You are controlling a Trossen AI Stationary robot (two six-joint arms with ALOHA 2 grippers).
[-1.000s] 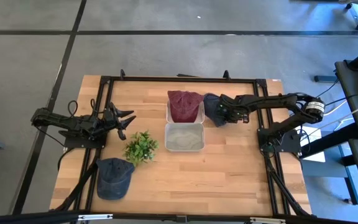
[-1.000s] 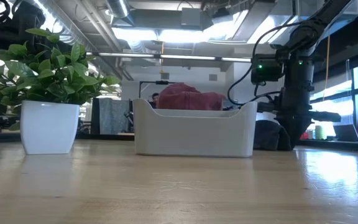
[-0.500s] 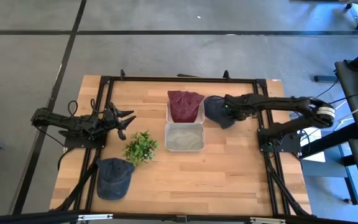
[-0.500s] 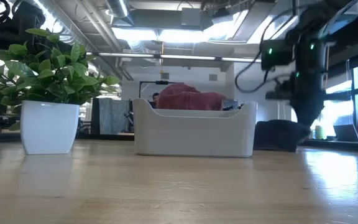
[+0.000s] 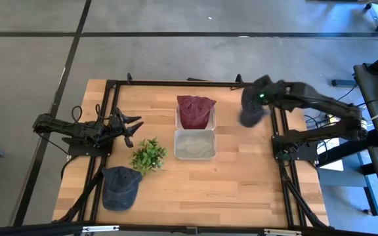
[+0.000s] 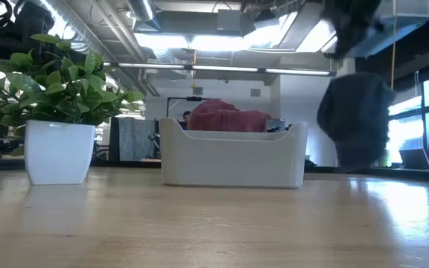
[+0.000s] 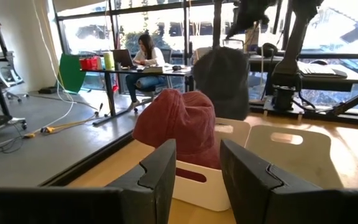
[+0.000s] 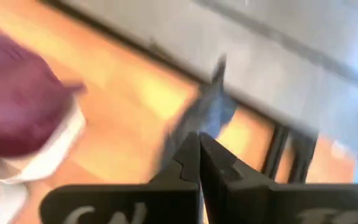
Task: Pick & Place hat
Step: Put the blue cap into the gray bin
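A dark blue hat [image 5: 251, 113] hangs from my right gripper [image 5: 262, 96], which is shut on it above the table, right of the white bin [image 5: 194, 152]. The low view shows the same hat [image 6: 356, 119] drooping under the gripper. A red hat [image 5: 195, 111] lies in the bin's far compartment. A second blue hat [image 5: 120, 187] lies flat on the near-left part of the table. My left gripper [image 5: 131, 126] waits open at the left side, pointing toward the bin; the red hat [image 7: 182, 127] shows past its fingers. My right gripper pinches a fold of the dark blue hat's cloth [image 8: 209, 109] between its two shut fingers [image 8: 188, 155], coming from above. The hat [image 6: 354, 149] hangs slack below the fingers. Its lower edge is near table height; whether it is clear of the wood, I cannot tell.
A potted plant [image 5: 148, 155] stands near the bin's near-left corner. The bin's near compartment [image 5: 194, 144] holds no hat. A black frame [image 5: 277, 118] runs along the table's edges. Bare wood lies right of the bin and along the near side. A person sits at a desk [image 7: 143, 59] beyond the table.
My right gripper has risen and drawn toward the table's right edge, staying shut on the dark blue hat. The hat, which lay on the wood beside the bin's right side, has been pulled up and now hangs below the fingers.
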